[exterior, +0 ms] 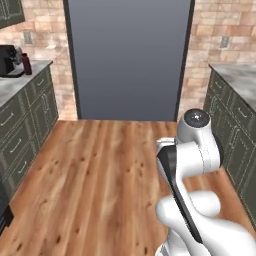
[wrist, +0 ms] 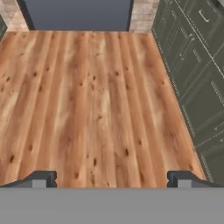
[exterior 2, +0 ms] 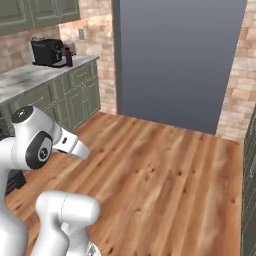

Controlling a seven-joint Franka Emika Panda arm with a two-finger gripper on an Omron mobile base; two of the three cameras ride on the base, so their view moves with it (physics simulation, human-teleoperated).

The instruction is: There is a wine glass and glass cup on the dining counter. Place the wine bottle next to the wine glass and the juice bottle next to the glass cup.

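Far off, juice bottle (exterior 2: 69, 57) stands just beside the coffee machine (exterior 2: 47, 51), on the marble worktop (exterior 2: 30, 77) with green drawers. Gripper (wrist: 112, 178) wide apart, holding nothing, over wood floor (wrist: 87, 105).

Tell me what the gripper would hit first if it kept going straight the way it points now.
Probably the wooden floor: the open gripper points down at bare planks, with nothing in between as far as the hand view shows.
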